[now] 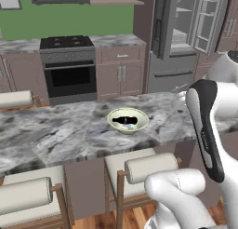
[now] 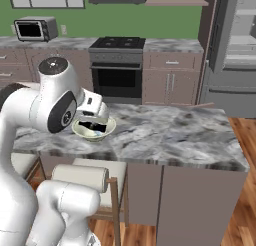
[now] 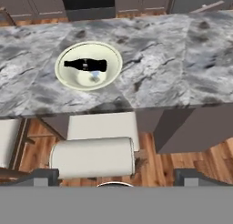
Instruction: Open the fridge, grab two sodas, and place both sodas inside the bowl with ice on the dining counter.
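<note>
The cream bowl stands on the marbled dining counter. One black soda lies on its side in the bowl, over pale bits of ice. My gripper is open and holds nothing. It hangs above the counter's near edge and the stools, looking down at the bowl from a distance. In the right base view my hand sits just above the bowl, partly behind my arm. The grey fridge at the back right has its upper doors swung open, with its shelves showing.
Cushioned wooden stools line the counter's near side. A black stove and brown cabinets stand along the back wall. A toaster oven sits on the back worktop. Wooden floor runs to the right of the island.
</note>
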Controlling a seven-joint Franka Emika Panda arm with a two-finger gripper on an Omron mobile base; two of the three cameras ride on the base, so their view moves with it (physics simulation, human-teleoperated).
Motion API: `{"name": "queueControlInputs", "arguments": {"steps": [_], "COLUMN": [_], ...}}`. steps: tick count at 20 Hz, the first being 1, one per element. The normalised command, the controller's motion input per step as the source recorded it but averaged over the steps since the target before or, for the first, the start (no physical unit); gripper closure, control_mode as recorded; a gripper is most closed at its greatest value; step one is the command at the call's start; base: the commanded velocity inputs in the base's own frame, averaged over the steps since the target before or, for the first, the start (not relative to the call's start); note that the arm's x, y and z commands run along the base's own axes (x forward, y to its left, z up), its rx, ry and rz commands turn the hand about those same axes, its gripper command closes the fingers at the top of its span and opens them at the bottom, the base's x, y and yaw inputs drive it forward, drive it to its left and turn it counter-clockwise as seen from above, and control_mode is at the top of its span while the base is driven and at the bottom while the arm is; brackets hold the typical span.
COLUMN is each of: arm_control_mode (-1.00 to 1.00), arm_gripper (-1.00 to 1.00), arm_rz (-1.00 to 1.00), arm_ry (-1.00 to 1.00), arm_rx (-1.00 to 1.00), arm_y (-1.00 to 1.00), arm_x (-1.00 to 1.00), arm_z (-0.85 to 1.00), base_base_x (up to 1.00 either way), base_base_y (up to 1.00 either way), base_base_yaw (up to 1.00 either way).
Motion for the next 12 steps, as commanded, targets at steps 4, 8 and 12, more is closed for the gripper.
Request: {"name": "queueControlInputs", "arguments": {"steps": [4, 8, 12], "arm_control_mode": [-1.0, -1.0, -1.0], "arm_gripper": [-1.0, -1.0, -1.0], "arm_rz": [-0.05, 0.01, 0.0], "arm_ry": [-0.06, 0.03, -0.06], "arm_rx": [-0.02, -0.08, -0.1], "arm_y": [-0.01, 0.01, 0.05], "arm_x": [-0.85, -0.21, -0.24], "arm_z": [-0.47, -0.34, -0.17], "base_base_x": [0.0, 0.0, 0.0], "base_base_y": [0.0, 0.0, 0.0], "base_base_yaw": [0.0, 0.0, 0.0]}}
